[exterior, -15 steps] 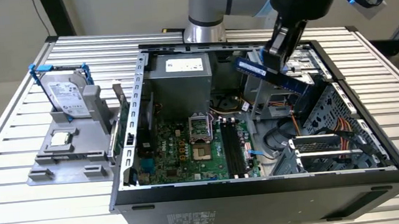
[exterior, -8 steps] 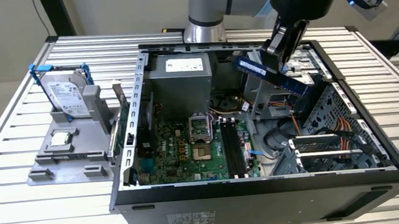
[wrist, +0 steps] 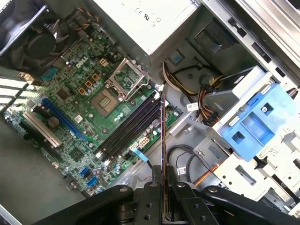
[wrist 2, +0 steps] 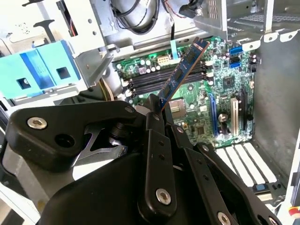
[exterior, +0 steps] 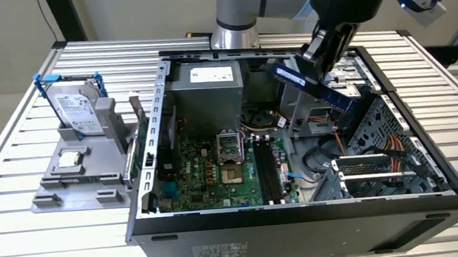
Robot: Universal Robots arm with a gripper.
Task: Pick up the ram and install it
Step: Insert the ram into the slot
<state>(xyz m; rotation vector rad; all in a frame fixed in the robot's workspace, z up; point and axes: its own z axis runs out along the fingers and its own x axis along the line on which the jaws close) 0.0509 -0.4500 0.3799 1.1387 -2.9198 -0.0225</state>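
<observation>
The ram (exterior: pixel 334 95) is a thin dark blue stick, held tilted in the air above the open computer case (exterior: pixel 301 212). My gripper (exterior: pixel 315 57) is shut on the middle of its long edge. In the second wrist view the ram (wrist 2: pixel 183 70) rises from between the black fingers (wrist 2: pixel 152 140) of the gripper (wrist 2: pixel 158 108), over the motherboard's long black slots (wrist 2: pixel 164 77). The first wrist view shows the ram (wrist: pixel 162 136) edge-on, above and just beside the slots (wrist: pixel 129 129), with the gripper (wrist: pixel 163 182) closed on it. The slots (exterior: pixel 266 168) lie well below the ram, apart from it.
A silver hard drive in a blue frame (exterior: pixel 76 107) and a small square chip (exterior: pixel 69 158) sit on a grey stand at the exterior view's left. Inside the case are the power supply (exterior: pixel 205 87), a blue drive bracket (wrist: pixel 253 117), cables (wrist: pixel 206 101) and the processor socket (wrist: pixel 105 101).
</observation>
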